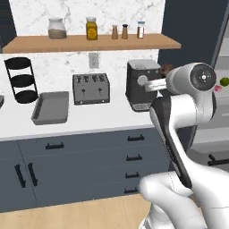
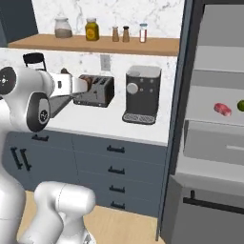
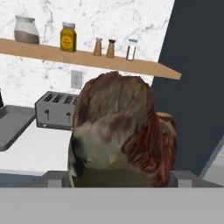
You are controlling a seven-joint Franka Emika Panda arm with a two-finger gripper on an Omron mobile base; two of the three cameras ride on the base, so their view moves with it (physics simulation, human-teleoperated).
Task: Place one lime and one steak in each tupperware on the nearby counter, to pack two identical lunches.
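The end effector (image 2: 87,86) is clamped on the brown marbled steak (image 3: 118,127), held above the table (image 1: 89,118), beside the toaster (image 2: 95,90).

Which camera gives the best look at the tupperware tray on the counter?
The left base view: the whole tupperware lies empty beside the rack. The hand view catches only its corner; in the right base view the arm hides it.

You have the white counter (image 1: 89,117) over dark blue-grey cabinets, carrying a black three-tier rack (image 1: 21,79) at the far left, a grey tupperware (image 1: 51,107) just beside it, then a four-slot toaster (image 1: 91,89) and a dark coffee machine (image 1: 142,85). Above, the wooden wall shelf (image 1: 89,43) holds two jars and three small shakers. To the right, a grey shelf (image 2: 214,116) bears the bright red steak (image 2: 222,109) and a lime (image 2: 240,105).
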